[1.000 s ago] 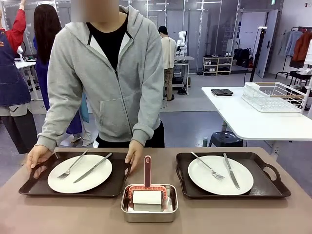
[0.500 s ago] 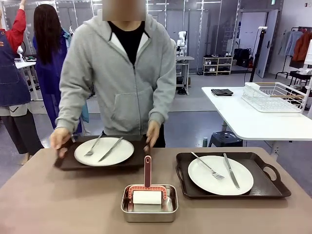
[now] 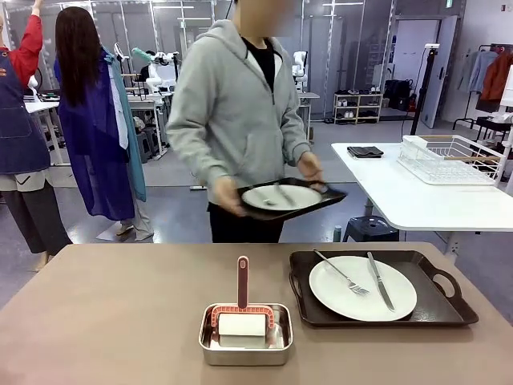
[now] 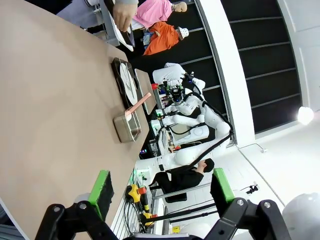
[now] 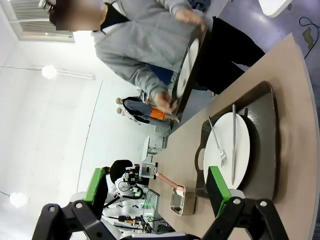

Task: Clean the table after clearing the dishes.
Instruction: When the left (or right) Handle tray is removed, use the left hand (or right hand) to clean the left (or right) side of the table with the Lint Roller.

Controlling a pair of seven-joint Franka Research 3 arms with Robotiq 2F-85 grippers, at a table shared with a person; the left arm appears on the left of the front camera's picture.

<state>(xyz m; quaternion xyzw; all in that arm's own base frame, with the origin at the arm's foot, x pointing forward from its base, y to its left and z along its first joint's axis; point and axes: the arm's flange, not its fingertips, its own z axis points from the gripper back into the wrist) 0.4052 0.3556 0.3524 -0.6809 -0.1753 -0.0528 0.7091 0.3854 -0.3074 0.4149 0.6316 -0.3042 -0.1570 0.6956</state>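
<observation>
Front view: the table (image 3: 96,321) is shown bearing one tray (image 3: 437,309) with a plate (image 3: 361,303), and a second tray (image 3: 330,195) is held by the person (image 3: 232,112) beyond it. The left gripper (image 4: 161,190) and right gripper (image 5: 156,185) are spread wide and empty, with the tabled plate lying just ahead of the right one.

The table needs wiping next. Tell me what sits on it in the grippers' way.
Two things: a tray with plate, fork and knife on the table's right side, and a steel pan holding a roller at the middle near edge. The person carries the other tray, off the table.
</observation>
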